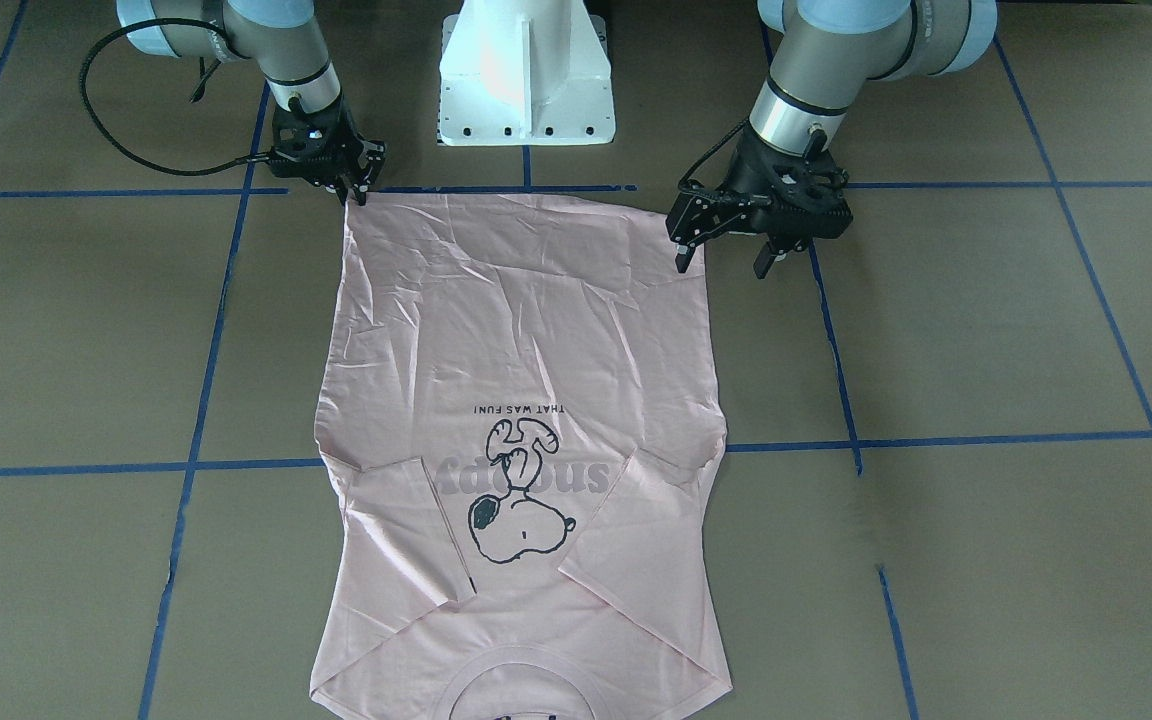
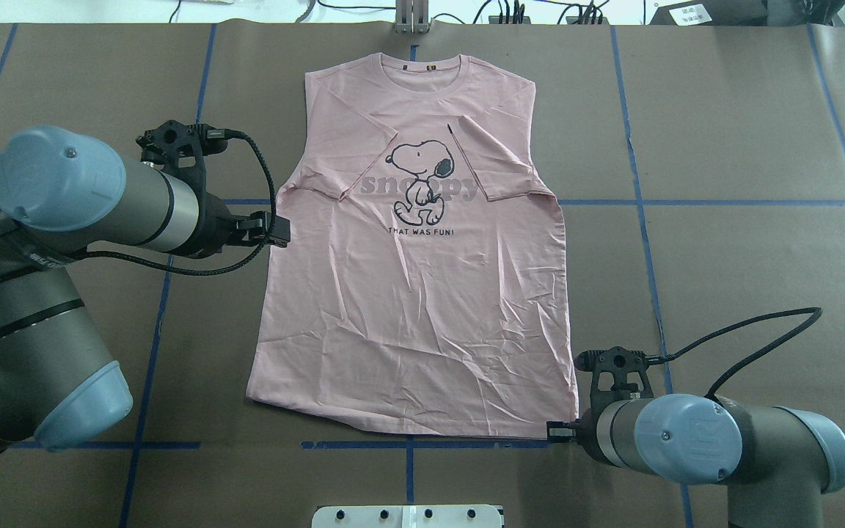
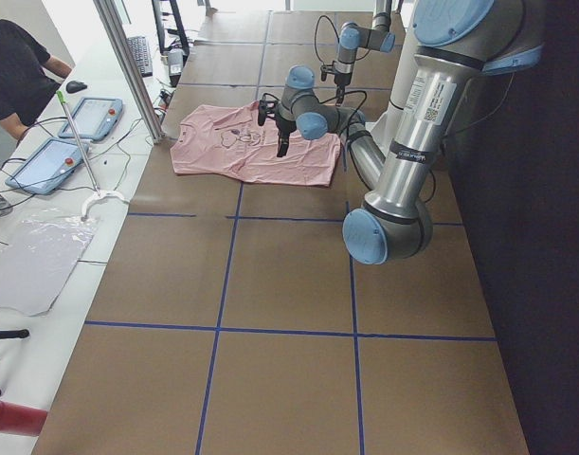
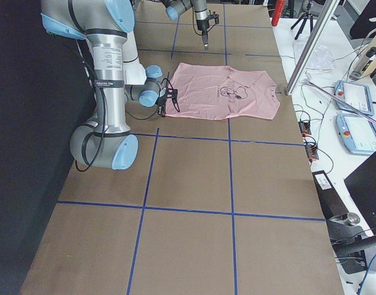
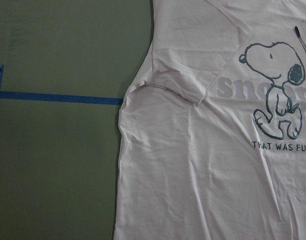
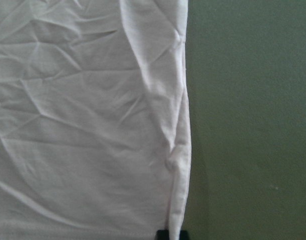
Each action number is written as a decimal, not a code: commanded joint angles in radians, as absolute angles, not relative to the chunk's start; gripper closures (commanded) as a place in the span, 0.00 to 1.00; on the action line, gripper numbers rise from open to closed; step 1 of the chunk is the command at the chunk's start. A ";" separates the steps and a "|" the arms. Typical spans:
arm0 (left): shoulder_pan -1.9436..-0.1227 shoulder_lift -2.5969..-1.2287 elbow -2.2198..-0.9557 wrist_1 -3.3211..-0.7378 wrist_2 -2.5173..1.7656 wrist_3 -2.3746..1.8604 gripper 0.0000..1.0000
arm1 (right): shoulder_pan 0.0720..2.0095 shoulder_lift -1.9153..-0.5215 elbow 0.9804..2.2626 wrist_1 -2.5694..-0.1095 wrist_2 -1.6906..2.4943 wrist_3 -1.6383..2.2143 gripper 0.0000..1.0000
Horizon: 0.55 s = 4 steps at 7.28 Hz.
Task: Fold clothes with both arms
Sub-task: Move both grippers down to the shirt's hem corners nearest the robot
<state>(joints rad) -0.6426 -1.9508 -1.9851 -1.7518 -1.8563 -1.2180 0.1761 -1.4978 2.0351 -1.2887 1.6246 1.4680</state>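
Pink cotton lies flat on the brown tabletop [image 1: 986, 320]: the T-shirt [image 1: 526, 320], print side up, both sleeves folded in over the chest, collar at the end farthest from my white base [image 1: 526, 80].

Facing me, the camera shows my right arm [image 1: 276, 45] reaching down to one hem corner, its jaws closing on the cloth there. My left arm [image 1: 816, 70] hangs by the opposite side edge, jaws spread wide, fingers [image 1: 681, 262] pointing down.

From overhead, my left jaws sit just beside the shirt's side edge, a little below the folded sleeve (over a blue tape line [image 2: 598, 202]). My right jaws meet the hem corner nearest my base.

Seen from the table's left end, my near arm holds its jaws above the shirt's edge, not touching it.

The view from the right end has my near arm low at the hem.

My left wrist camera looks down on the sleeve fold and the dog print [image 5: 275, 90]; no fingers show in it.

At the bottom of my right wrist view, the dark fingertips [image 6: 163, 234] are closing around the creased hem corner.
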 commanded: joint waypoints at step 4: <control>-0.583 -1.947 -1.991 -1.750 -1.855 -1.364 0.00 | 0.190 -1.489 2.083 -1.289 1.626 1.468 1.00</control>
